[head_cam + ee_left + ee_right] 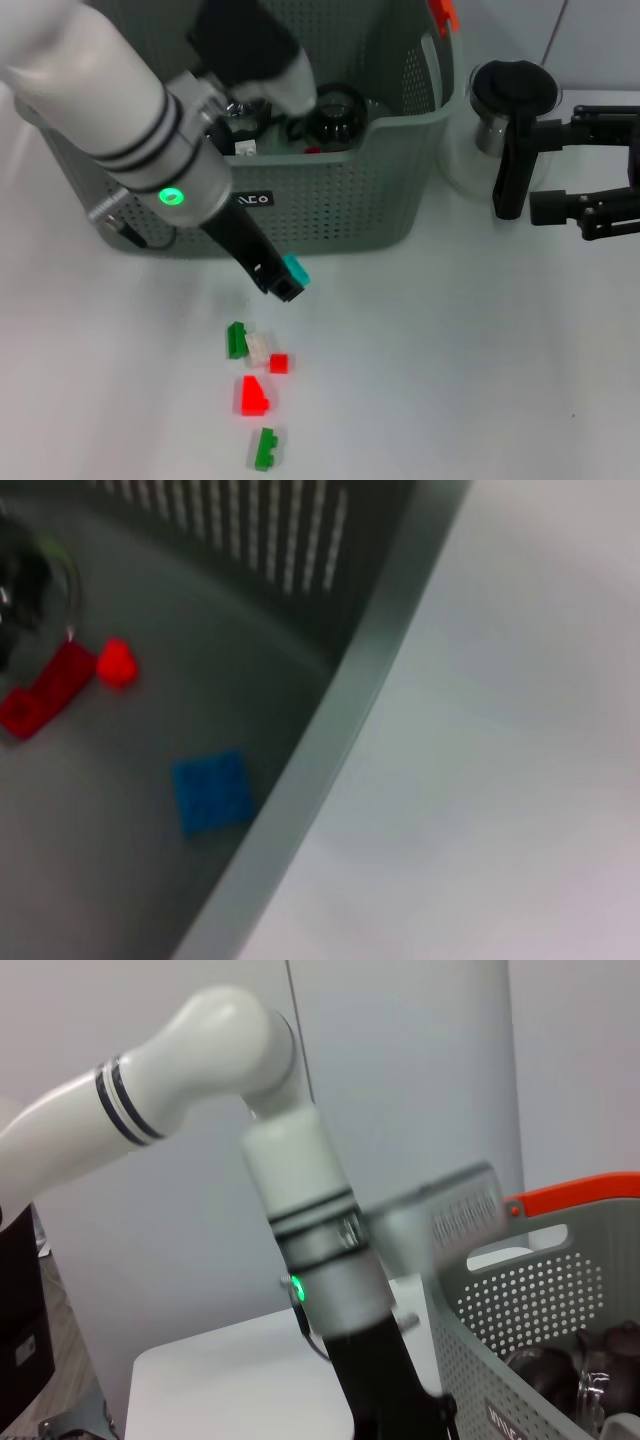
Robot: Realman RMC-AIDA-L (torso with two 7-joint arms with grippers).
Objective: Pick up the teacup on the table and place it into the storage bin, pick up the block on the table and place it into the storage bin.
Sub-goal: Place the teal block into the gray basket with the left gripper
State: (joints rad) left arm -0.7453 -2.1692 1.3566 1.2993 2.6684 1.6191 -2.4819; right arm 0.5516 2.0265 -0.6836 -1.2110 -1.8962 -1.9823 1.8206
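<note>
The left gripper [285, 280] hangs over the white desk [450, 340], just in front of the storage bin [330, 210], with its fingers closed on a small teal block [296, 270] that is lifted clear of the desk surface. The arm reaches down across the bin's front wall, a green light glowing on its wrist, and partly hides the small black label [252, 199] there.

The storage bin is a grey-green perforated basket with an orange-red handle top [443, 14] showing at its far right corner. Inside it lies a glass teacup [338, 115], seen through the open top. The left wrist view looks down over the bin's rim [340, 730] and shows its floor, where a blue block [212, 791] lies apart from a small red piece [117, 664] and a flat red block [45, 690], the two touching red ones near the glass.

On the desk in front of the bin sits a loose cluster of blocks: a green block [236, 340] touching a white block [258, 347], a small red block [279, 363] just beside that, a larger red block [251, 396] nearer the robot, and another green block [265, 449] nearest of all.

The right gripper [515, 212] is parked at the right of the desk, beside the bin, its black fingers spread apart and holding nothing. Just behind it stands a glass pot with a black lid [512, 95].
</note>
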